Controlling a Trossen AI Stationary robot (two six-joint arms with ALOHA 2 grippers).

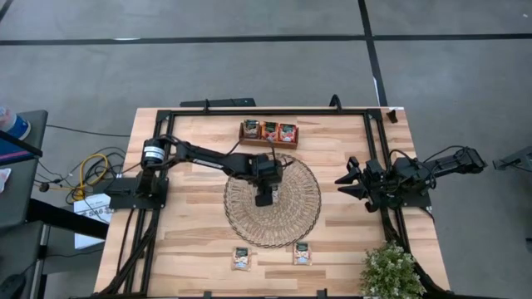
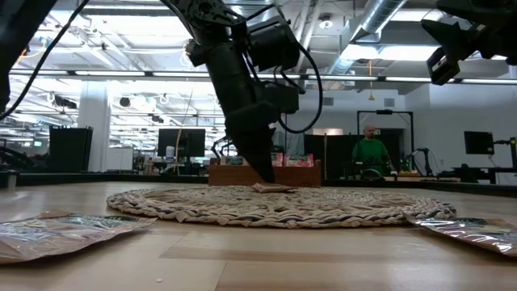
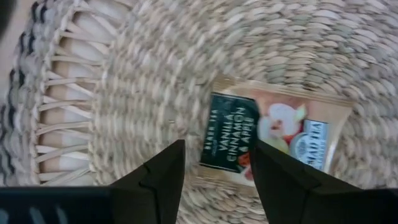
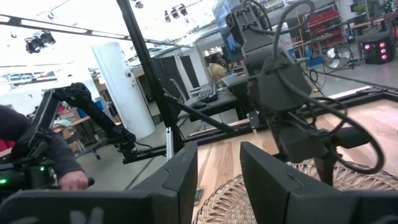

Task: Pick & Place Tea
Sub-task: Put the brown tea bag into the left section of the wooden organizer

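My left gripper (image 1: pixel 264 198) is open and points down over the middle of the round woven mat (image 1: pixel 273 201). One tea sachet (image 3: pixel 273 134), beige with a dark green panel, lies flat on the mat under the fingertips; it shows as a thin edge in the low view (image 2: pixel 275 188). In the high view the gripper hides part of it. Two more sachets lie on the table near its near edge (image 1: pixel 242 258) (image 1: pixel 302 253). My right gripper (image 1: pixel 351 183) waits open at the table's right side, raised off the wood. My left gripper (image 3: pixel 214 180) comes from above with its fingers apart at the sachet's dark green end (image 3: pixel 227 140). One finger (image 3: pixel 277 180) overlaps that end in the wrist view; I cannot tell whether it touches. The sachet lies flat on the mat.
A brown wooden divided tray (image 1: pixel 268 143) with three sachets sits at the far side, just beyond the mat. A potted plant (image 1: pixel 389 272) stands at the near right corner. A black frame (image 1: pixel 266 111) runs round the table. A person shows in the room beyond (image 2: pixel 370 149).
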